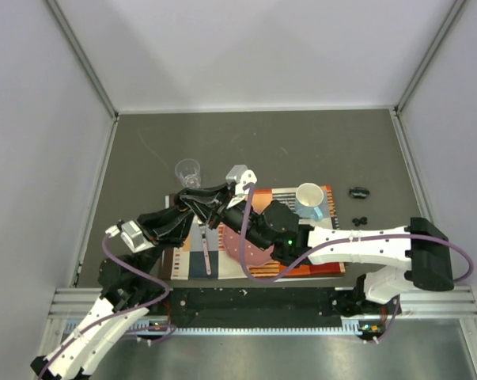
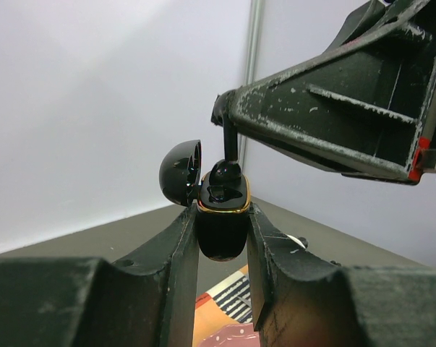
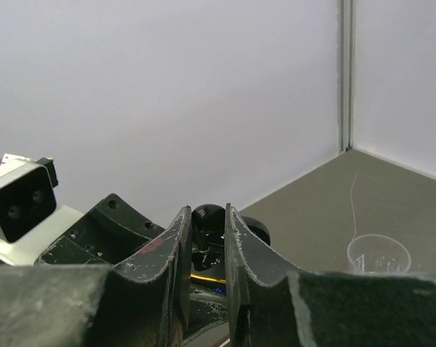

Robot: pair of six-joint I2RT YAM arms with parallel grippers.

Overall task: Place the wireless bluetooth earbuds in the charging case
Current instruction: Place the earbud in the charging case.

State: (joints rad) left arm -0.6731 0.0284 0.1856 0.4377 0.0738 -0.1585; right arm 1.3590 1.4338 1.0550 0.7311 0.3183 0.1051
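The charging case (image 2: 221,235) is small, black and gold-rimmed, held upright in the air with its lid (image 2: 180,172) hinged open to the left. My left gripper (image 2: 221,212) is shut on its body. A glossy black earbud (image 2: 225,178) rests in the top of the case, its stem pointing up to the tips of my right gripper (image 2: 223,110). In the right wrist view my right gripper (image 3: 207,212) is shut on that earbud (image 3: 208,221), with the case's gold rim (image 3: 207,277) just below. Both grippers meet above the mat's far left corner (image 1: 213,202).
A striped mat (image 1: 333,265) carries a pink plate (image 1: 254,252) and a blue mug (image 1: 309,199). A clear plastic cup (image 1: 188,170) stands behind the grippers. Small black pieces (image 1: 358,192) lie on the table right of the mug.
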